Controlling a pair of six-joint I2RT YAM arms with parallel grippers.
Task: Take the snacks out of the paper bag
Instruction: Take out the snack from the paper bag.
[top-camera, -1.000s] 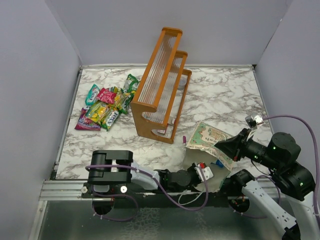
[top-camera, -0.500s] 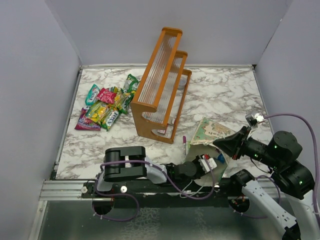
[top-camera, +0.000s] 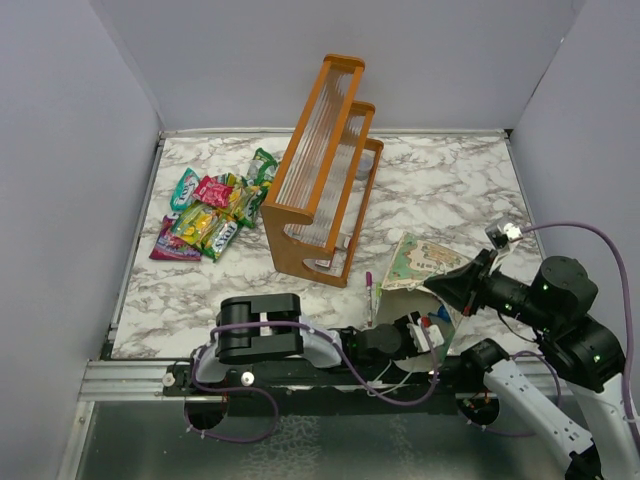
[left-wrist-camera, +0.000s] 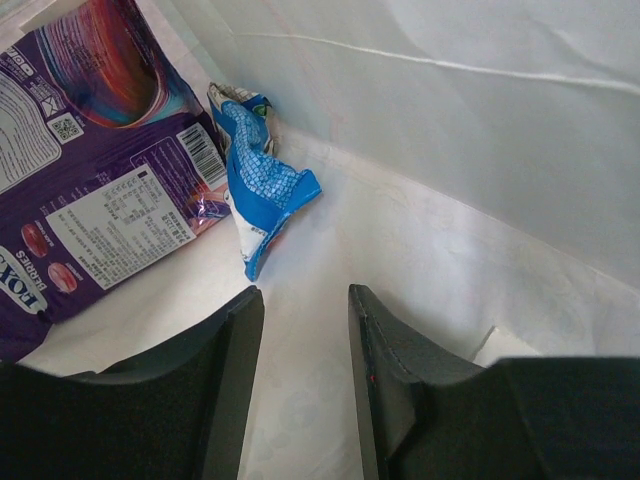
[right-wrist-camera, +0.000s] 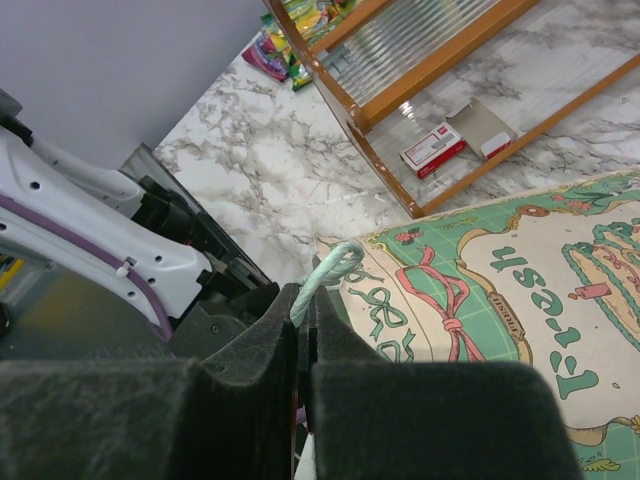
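The right gripper (right-wrist-camera: 305, 300) is pinching the cord handle (right-wrist-camera: 325, 268) of the mint-green paper bag (right-wrist-camera: 500, 290), jaws pressed tight on the loop. Judging by the overhead view, this hold is lifting the bag's upper side and keeping the mouth gaping toward the arms' bases. The bag is lying on its side at the near right of the marbled table (top-camera: 450, 190), printed face up, near the foot of the orange wooden rack (top-camera: 320, 170).

Inside, the left gripper (left-wrist-camera: 303, 295) is hovering above the cream lining with its fingers partly apart and nothing between them. A crumpled blue snack packet (left-wrist-camera: 262, 180) is lying just ahead and slightly to their left, its edge touching a larger purple packet (left-wrist-camera: 90, 190). These two, at least, are waiting to come out.

Well apart from the bag, at the table's far left, a pile of bright foil snacks (top-camera: 210, 215) is sitting beside the rack, so the job is looking largely done. The blue packet is the likelier next pick, being nearest the fingers' line. It is lying flat on thin paper, though, so a low grab is risking a pinch of the lining along with it.
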